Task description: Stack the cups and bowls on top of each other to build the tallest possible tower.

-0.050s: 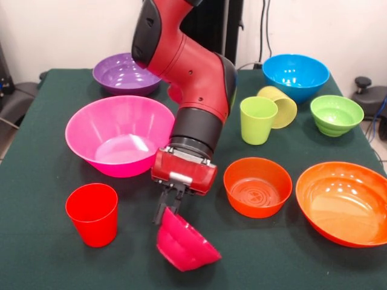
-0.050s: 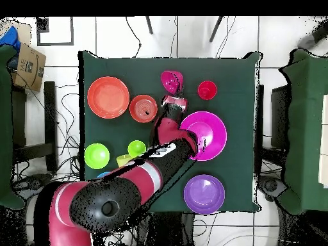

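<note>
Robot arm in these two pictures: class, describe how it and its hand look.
The arm has glossy red rounded shells with black joint sections. A black cylindrical wrist leads to a boxy red block with a silver plate. The hand has slim dark fingers.

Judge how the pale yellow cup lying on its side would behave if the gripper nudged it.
The pale yellow cup lies tipped against the lime green cup, so a nudge would probably roll it, curving because it tapers. It looks like thin glossy plastic: likely light and somewhat slippery.

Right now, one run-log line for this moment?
hand: shut on small magenta bowl, tilted | tower: none yet | pale yellow cup: on its side against lime green cup
</note>
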`<action>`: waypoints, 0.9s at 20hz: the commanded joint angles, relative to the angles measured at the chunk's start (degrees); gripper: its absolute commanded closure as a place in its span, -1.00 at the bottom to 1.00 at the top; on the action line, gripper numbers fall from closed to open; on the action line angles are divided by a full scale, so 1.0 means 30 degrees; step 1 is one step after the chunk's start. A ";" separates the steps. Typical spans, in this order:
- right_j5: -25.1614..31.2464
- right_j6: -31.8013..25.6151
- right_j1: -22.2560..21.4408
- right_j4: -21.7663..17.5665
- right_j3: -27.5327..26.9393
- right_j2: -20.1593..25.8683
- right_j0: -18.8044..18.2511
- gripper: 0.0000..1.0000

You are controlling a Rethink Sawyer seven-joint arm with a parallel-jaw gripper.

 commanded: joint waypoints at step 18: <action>1.6119 0.1339 -0.9929 -0.9337 0.7578 2.1917 -1.3264 1.00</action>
